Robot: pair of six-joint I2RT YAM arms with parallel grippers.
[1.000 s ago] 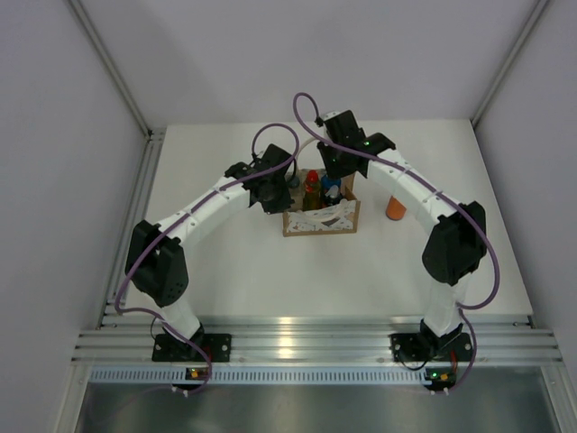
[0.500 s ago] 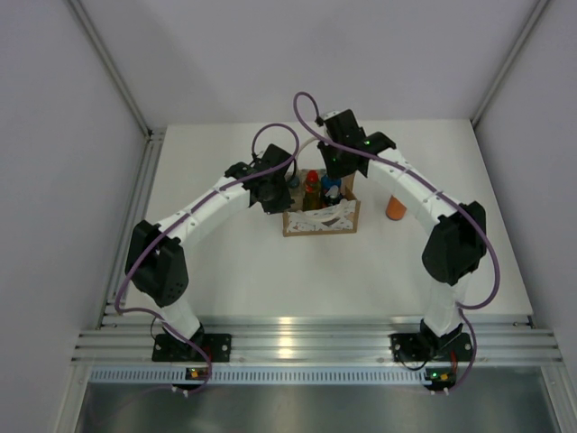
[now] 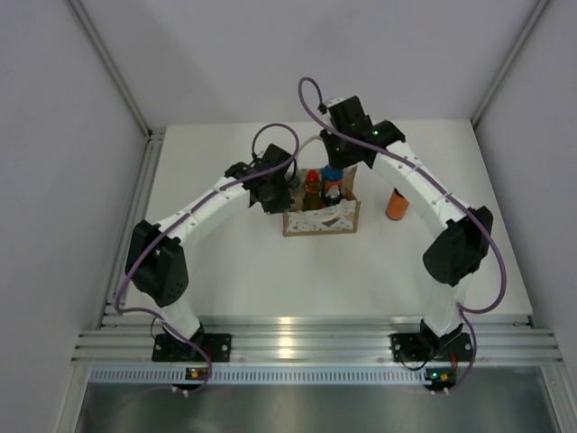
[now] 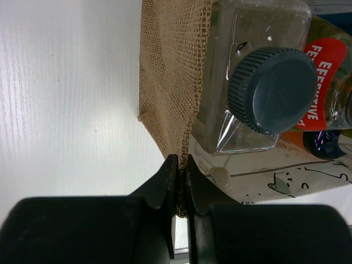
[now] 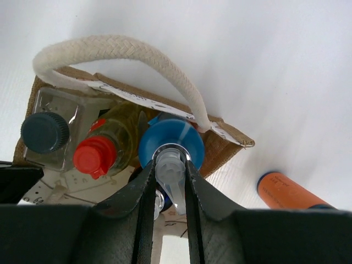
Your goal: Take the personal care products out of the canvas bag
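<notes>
The canvas bag [image 3: 321, 217] stands mid-table with its white patterned panel facing the arms. My left gripper [image 4: 180, 161] is shut on the bag's left woven edge [image 4: 173, 82]. My right gripper [image 5: 169, 165] is shut on the clear pump head of a blue-capped bottle [image 5: 171, 142], which is upright in the bag's right part under a cream rope handle [image 5: 137, 55]. In the bag also stand a clear bottle with a dark cap [image 4: 272, 91] and a yellow-green bottle with a red cap [image 5: 94, 154]. An orange bottle [image 3: 396, 205] stands on the table right of the bag.
The orange bottle also shows in the right wrist view [image 5: 289, 192], close to the bag's right corner. A dark-blue cap [image 4: 324, 144] sits low in the bag beside the red-labelled bottle. White walls enclose the table [image 3: 225, 262] on three sides.
My right gripper has risen a little with the pump bottle in its hold; the blue cap now shows higher above the bag. The left arm and the bag have not moved.
</notes>
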